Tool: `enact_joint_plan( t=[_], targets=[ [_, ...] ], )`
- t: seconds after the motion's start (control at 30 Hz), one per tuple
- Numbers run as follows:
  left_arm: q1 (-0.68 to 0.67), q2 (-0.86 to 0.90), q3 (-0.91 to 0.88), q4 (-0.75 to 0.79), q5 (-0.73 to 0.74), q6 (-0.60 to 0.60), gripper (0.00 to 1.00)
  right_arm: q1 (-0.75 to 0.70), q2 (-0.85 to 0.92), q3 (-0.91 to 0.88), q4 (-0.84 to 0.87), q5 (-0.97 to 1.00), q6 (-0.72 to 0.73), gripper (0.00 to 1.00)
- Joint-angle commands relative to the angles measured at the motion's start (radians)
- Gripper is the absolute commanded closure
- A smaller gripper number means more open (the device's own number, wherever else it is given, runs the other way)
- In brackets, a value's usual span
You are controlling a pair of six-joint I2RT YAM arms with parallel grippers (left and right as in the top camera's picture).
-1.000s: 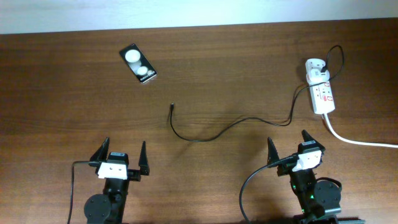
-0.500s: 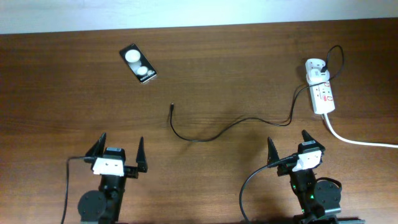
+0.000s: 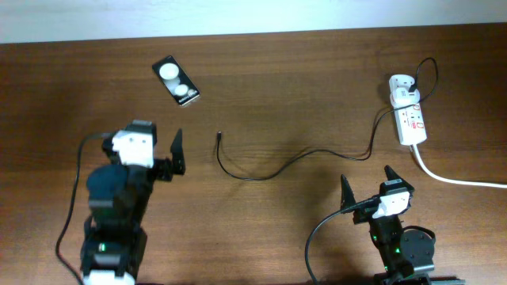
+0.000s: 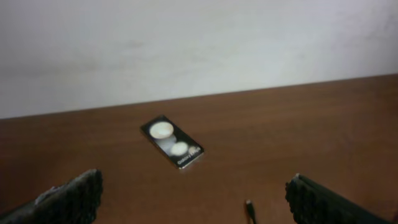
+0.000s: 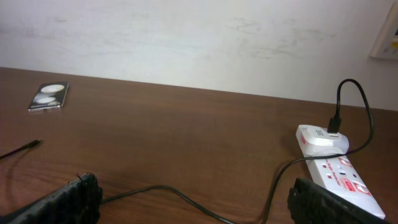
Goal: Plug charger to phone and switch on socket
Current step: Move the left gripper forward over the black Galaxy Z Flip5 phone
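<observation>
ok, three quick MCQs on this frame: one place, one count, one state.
1. The phone lies on the table at: A far left; B far right; C near centre.
2. White discs on the phone: A one; B two; C four.
3. The charger tip is: A in the phone; B loose on the table; C hanging off the edge.
Answers: 1 A, overhead puts it far and left. 2 B, two discs show on its face. 3 B, bare table separates tip and phone.

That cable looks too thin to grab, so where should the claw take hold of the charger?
Just behind its plug tip, from straight above: the charger rises off the table there, and that end stretch runs straight with nothing beside it.
</observation>
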Motion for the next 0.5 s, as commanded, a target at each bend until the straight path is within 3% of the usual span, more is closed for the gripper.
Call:
enact_joint_plan(
  t=[0.0,0.2,0.47],
  targets=[
    [0.005,0.188,0.14,-0.051,0.098,0.016,0.01,-0.003,-0.008,-0.005,-0.004,-0.006,-0.006,0.01],
    [0.005,0.505,0.43,-0.238,0.165,0.016,0.01,-0.003,-0.008,-0.005,-0.004,-0.006,-0.006,0.01],
    [0.005,0.802,0.874,-0.607,0.174,0.016,0.01,-0.003,-0.008,-0.005,-0.004,-0.006,-0.006,0.01]
  ],
)
